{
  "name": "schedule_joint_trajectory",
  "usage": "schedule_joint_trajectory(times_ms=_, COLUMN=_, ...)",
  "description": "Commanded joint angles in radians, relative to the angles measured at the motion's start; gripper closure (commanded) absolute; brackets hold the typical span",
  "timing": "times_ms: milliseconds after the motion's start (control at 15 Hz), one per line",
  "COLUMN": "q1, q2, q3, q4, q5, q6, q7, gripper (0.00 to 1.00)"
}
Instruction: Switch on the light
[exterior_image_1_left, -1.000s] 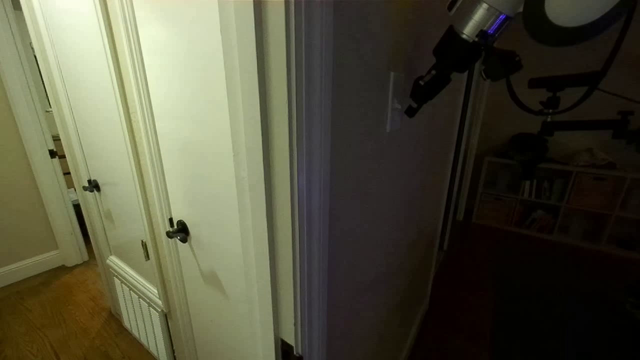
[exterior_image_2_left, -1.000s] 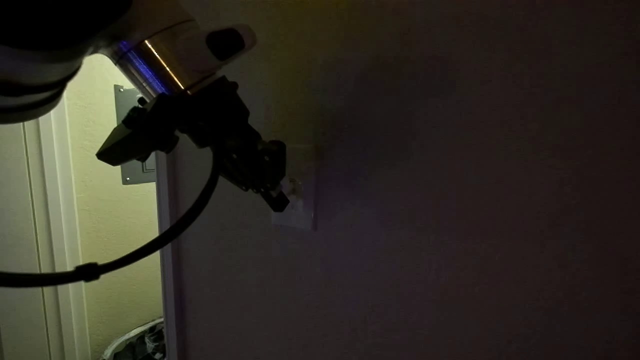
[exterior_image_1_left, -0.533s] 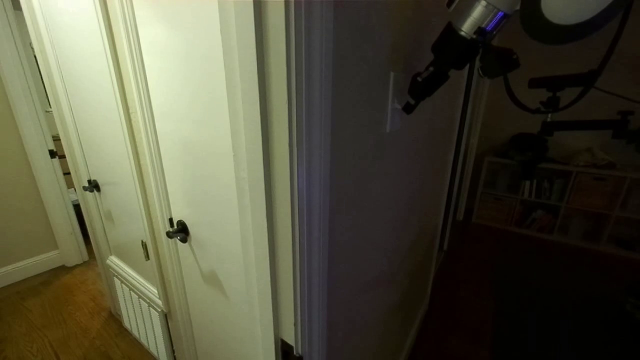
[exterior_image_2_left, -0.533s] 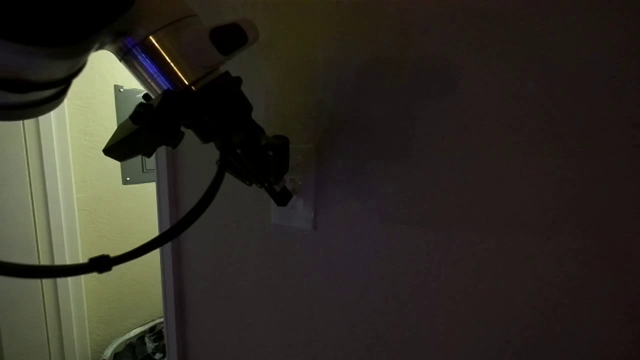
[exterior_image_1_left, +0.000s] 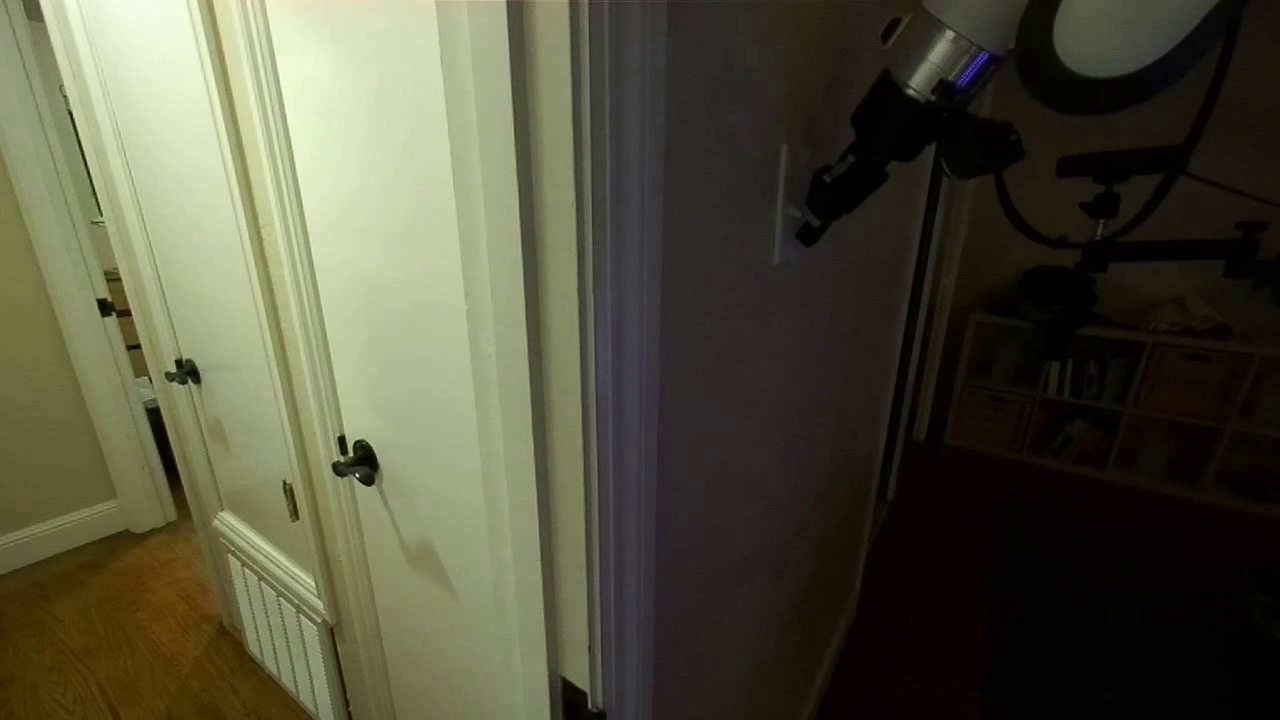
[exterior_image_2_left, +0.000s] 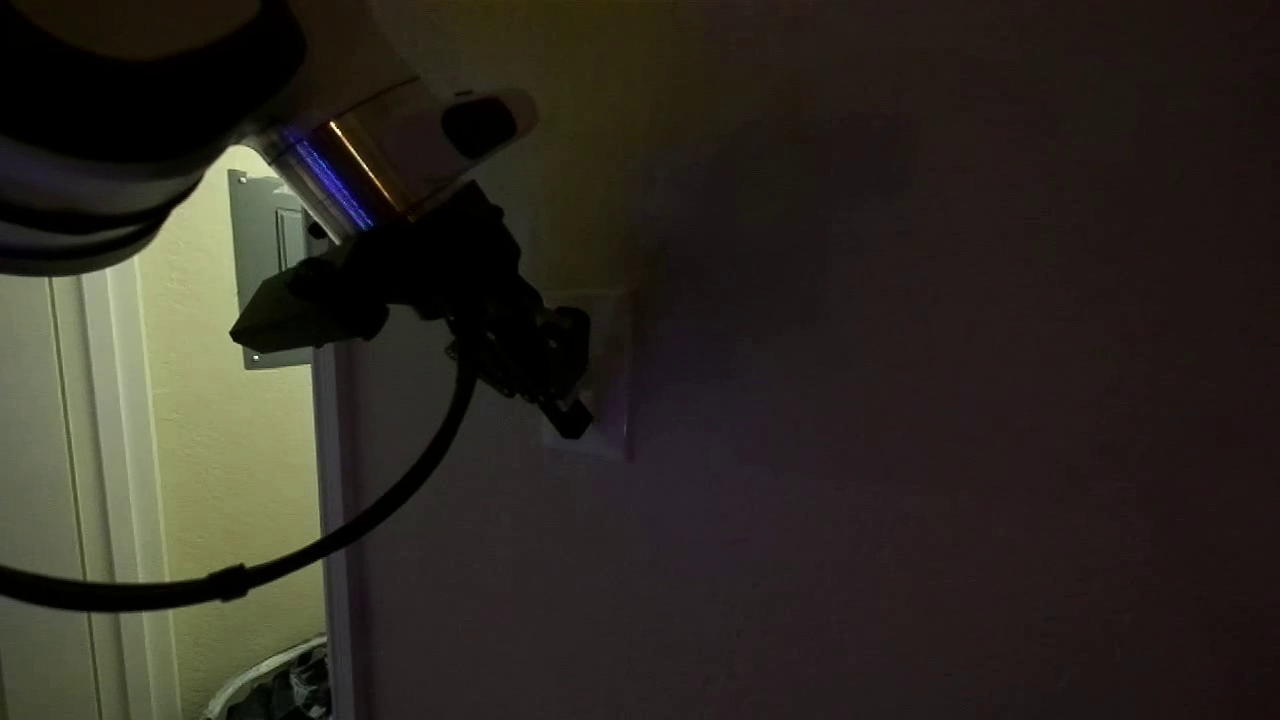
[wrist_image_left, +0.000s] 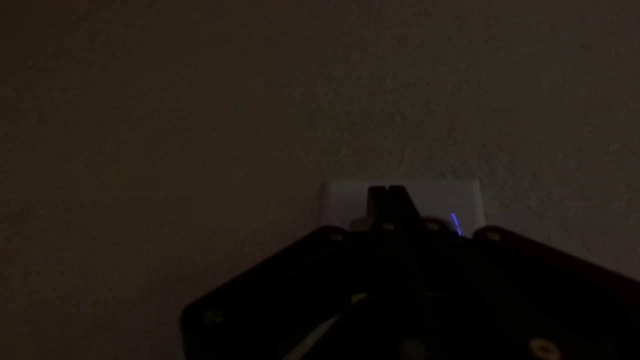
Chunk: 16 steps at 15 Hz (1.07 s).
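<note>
the task looks close to its last step but not finished: the jaws are right up at the switch plate (exterior_image_2_left: 610, 400), and the light it works does not seem to be on. that plate, a pale upright rectangle on the wall (exterior_image_2_left: 900, 500), is the task's thing; the lamp itself shows in no view. a small pale toggle (exterior_image_1_left: 795, 212) sticks out from it, and in both exterior views the fingertips (exterior_image_2_left: 570, 420) are just beside that toggle and a little lower. whether they touch it i cannot tell in this dimness, nor which way the toggle is thrown. the jaws are clenched on nothing: in the wrist view their two tips lie side by side in front of the plate, with no gap to speak of and no object between. so the reach seems done, and what is left is the flick itself. with the tips under the toggle, i judge that an upward push is called for; the likely slip is sliding past it, or pressing on the plate instead. as signs that the job is not done, the wall round the plate is deep in shadow and the shelf unit (exterior_image_1_left: 1125, 408) beyond is dim too, while the brightness on the white door (exterior_image_1_left: 370, 250) seems to come from some other source.
</note>
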Motion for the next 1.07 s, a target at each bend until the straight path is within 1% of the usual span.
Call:
schedule_joint_trajectory(times_ms=0, q1=-0.002, q2=0.008, q3=0.0, q4=0.018, q5=0.014, q6=0.033, q7=0.005, gripper=0.95)
schedule_joint_trajectory(times_ms=333, q1=0.003, q2=-0.03, q3=-0.001, q4=0.007, q5=-0.017, q6=0.026, q7=0.022, gripper=0.95)
schedule_joint_trajectory(times_ms=733, q1=0.005, q2=-0.104, q3=0.003, q4=-0.022, q5=-0.065, q6=-0.008, q7=0.043, gripper=0.95)
schedule_joint_trajectory(times_ms=867, q1=0.006, q2=-0.119, q3=0.009, q4=-0.037, q5=-0.065, q6=-0.03, q7=0.044, gripper=0.95)
schedule_joint_trajectory(times_ms=1000, q1=0.012, q2=-0.128, q3=0.019, q4=-0.059, q5=-0.038, q6=-0.06, q7=0.028, gripper=0.95)
